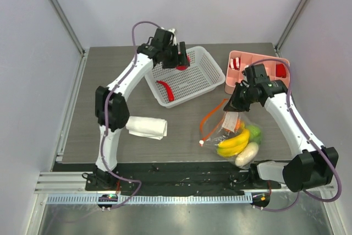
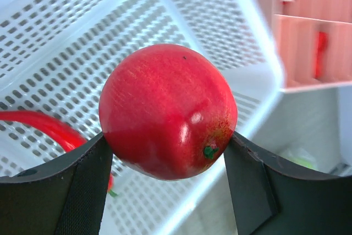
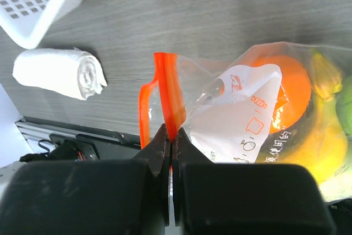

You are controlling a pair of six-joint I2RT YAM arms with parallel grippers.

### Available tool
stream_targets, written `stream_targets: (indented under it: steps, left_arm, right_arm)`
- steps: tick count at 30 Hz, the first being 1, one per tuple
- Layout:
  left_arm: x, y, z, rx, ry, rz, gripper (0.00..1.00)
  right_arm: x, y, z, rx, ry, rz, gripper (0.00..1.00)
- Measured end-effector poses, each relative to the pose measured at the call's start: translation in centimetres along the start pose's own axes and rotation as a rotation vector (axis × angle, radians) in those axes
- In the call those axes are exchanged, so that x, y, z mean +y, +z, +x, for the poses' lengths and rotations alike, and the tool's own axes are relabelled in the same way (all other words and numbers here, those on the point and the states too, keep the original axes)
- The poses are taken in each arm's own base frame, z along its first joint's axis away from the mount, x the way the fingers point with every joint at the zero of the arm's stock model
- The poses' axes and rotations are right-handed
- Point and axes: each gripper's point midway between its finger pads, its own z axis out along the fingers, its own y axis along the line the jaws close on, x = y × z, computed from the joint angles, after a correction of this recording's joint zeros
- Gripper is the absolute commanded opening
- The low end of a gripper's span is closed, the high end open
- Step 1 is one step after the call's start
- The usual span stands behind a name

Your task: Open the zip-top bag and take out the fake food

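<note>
My left gripper (image 1: 180, 62) hangs over the white basket (image 1: 213, 69) and is shut on a red apple (image 2: 168, 111), whose sides its two fingers press. A red chili (image 1: 165, 89) lies in the basket. The zip-top bag (image 1: 234, 127) lies at the front right with its mouth agape. Inside it are yellow bananas (image 1: 234, 141), a green apple (image 1: 254, 132), a white radish (image 1: 246, 154) and an orange (image 3: 291, 89). At the mouth, my right gripper (image 3: 171, 136) is shut on the orange-red zip strip (image 3: 168, 92).
A pink divided tray (image 1: 254, 58) with red-and-white striped pieces (image 1: 235, 63) stands at the back right, close behind my right arm. A rolled white cloth (image 1: 147, 127) lies front left. The table's front edge runs just below the bag.
</note>
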Motion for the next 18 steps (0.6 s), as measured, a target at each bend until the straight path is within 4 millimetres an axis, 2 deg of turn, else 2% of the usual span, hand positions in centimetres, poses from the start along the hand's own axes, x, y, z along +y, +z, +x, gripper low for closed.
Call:
stream_targets:
  steps: [2,5,7,8,10,11,13,14,15,16,18]
  left_arm:
    - [2.2,2.4,0.7,0.044,-0.036,-0.040,0.01]
    - [6.1,6.2,3.1,0.141,-0.104,-0.114,0.03]
    - [7.6,7.1,4.6,0.189,-0.137,-0.147,0.11]
    - [8.3,7.3,5.3,0.214,-0.151,-0.164,0.23]
    - [9.0,7.4,6.0,0.240,-0.166,-0.182,0.39]
    - [9.1,7.3,6.2,0.246,-0.170,-0.186,0.51]
    - [9.0,7.1,6.0,0.243,-0.170,-0.185,0.64]
    - [9.0,7.0,6.0,0.243,-0.170,-0.186,0.77]
    - [8.9,6.9,6.0,0.244,-0.168,-0.186,0.83]
    - [8.9,6.8,5.9,0.244,-0.166,-0.186,0.98]
    - [8.8,6.3,5.9,0.244,-0.159,-0.187,1.00]
  right_arm:
    - [0.4,-0.1,-0.5,-0.008,-0.001,-0.007,0.01]
    - [0.8,0.0,-1.2,-0.006,0.000,-0.006,0.01]
    - [1.0,0.2,-1.6,-0.006,0.000,-0.005,0.01]
    - [1.1,0.3,-1.9,-0.005,0.000,-0.003,0.01]
    - [1.2,0.5,-2.2,-0.004,-0.002,-0.001,0.01]
    - [1.1,0.7,-2.3,-0.001,-0.002,0.002,0.01]
    - [1.1,0.8,-2.3,0.003,0.000,0.004,0.01]
    - [1.1,0.9,-2.3,0.004,0.000,0.004,0.01]
    - [1.1,0.9,-2.3,0.003,0.000,0.003,0.01]
    - [1.2,0.9,-2.4,0.002,-0.001,0.002,0.01]
    - [1.2,0.9,-2.4,0.003,-0.001,0.000,0.01]
